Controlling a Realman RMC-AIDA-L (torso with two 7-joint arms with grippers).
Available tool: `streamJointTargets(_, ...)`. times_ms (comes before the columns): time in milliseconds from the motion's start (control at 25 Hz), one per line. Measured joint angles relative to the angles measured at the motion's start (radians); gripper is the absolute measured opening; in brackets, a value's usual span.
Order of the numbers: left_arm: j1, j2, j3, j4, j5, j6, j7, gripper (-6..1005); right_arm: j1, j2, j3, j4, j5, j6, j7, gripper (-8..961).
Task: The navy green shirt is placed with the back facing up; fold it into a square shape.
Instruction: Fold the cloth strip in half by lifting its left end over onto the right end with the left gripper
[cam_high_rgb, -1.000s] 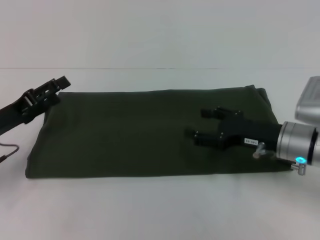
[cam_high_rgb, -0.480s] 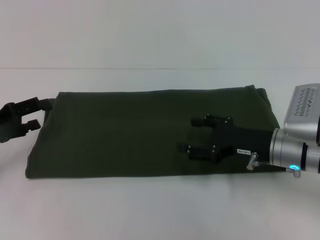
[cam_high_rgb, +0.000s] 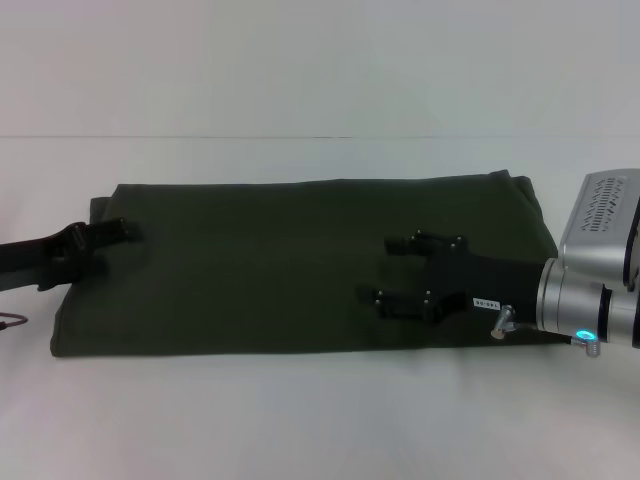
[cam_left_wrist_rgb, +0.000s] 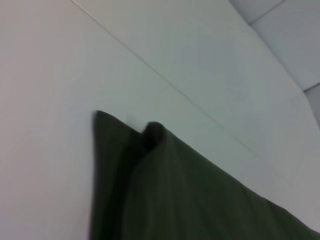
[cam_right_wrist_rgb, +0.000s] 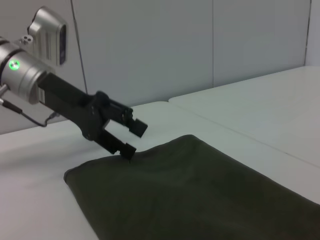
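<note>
Both pincers stand spread over the navy green shirt (cam_high_rgb: 300, 265), which lies folded into a long band across the white table (cam_high_rgb: 300, 420), plain side up, no lettering showing. Biggest of the two from where I stand, the right gripper (cam_high_rgb: 400, 270) hovers above the band's right half, jaws wide and holding nothing. At the far left end the left gripper (cam_right_wrist_rgb: 131, 137) has its lower finger touching the cloth's edge, jaws apart; the head view shows it dark against dark fabric and hard to make out there.
</note>
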Motion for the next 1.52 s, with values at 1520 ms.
streamJointTargets(1520, 0.031, -0.008, 0.008, 0.051, 0.068, -0.114, 0.023, 865, 0.003, 0.000, 0.001, -0.009, 0.002, 0.022, 0.032, 856)
